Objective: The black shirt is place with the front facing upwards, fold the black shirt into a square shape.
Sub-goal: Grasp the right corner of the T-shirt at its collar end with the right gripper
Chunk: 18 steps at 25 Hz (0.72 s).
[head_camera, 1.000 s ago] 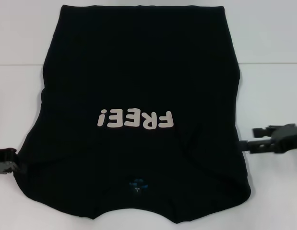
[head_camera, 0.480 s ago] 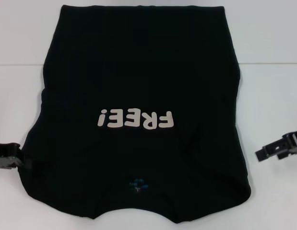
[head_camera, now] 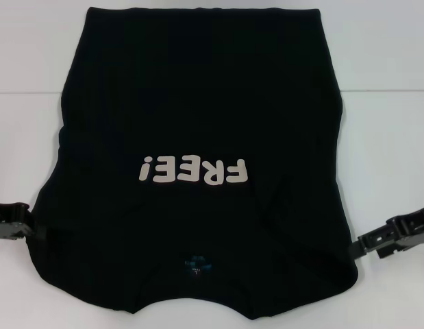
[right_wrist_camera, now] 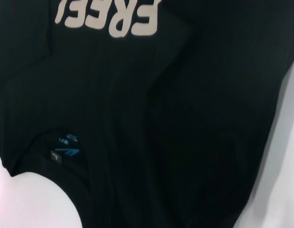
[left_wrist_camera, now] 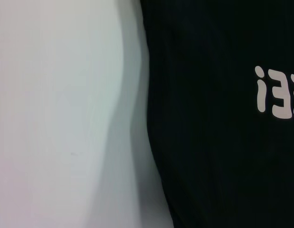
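Here the black shirt [head_camera: 198, 103] lies spread flat on the white surface [head_camera: 390, 48], front up, its pale "FREE!" lettering [head_camera: 192, 171] reading upside down from the head view and the small blue neck label [head_camera: 196, 263] near the edge closest to the robot. The sleeves appear folded in — the outline is roughly a broad panel. The left gripper [head_camera: 23, 223] sits low at the shirt's left edge, touching the cloth; the right gripper [head_camera: 366, 245] sits at the right edge, just beside the shoulder. The right pair of jaws is open, but whether the left pair is clenched or released I cannot tell — the wrist views show only cloth and surface.
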Each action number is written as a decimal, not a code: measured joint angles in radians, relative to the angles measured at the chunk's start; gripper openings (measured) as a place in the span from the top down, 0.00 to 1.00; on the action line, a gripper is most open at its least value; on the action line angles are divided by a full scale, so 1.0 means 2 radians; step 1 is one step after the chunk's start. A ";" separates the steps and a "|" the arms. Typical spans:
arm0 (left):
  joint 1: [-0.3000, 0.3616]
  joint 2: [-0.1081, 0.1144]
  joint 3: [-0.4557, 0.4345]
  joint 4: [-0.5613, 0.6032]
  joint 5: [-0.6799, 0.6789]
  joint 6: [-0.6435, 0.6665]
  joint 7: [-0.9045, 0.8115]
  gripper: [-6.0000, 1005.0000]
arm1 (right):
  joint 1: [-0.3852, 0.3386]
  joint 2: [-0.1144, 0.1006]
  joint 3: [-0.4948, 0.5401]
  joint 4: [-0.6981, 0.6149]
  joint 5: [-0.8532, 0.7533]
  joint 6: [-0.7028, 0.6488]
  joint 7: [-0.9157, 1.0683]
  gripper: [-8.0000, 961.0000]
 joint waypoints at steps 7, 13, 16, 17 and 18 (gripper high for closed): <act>0.000 0.000 0.000 0.000 0.000 0.000 0.001 0.99 | 0.001 0.012 -0.005 0.014 -0.002 0.023 -0.004 0.11; 0.000 0.000 0.000 0.000 -0.009 0.003 0.002 0.99 | 0.003 0.015 -0.014 0.031 -0.002 0.045 -0.006 0.11; 0.000 0.000 0.000 0.000 -0.009 0.003 0.002 0.99 | 0.004 0.016 -0.018 0.034 -0.001 0.050 -0.007 0.11; 0.000 0.000 0.000 0.000 -0.009 0.003 0.002 0.99 | 0.004 0.017 -0.018 0.035 -0.001 0.051 -0.007 0.11; -0.001 0.000 0.000 0.000 -0.009 0.003 0.002 0.99 | 0.005 0.018 -0.018 0.035 -0.001 0.051 -0.007 0.11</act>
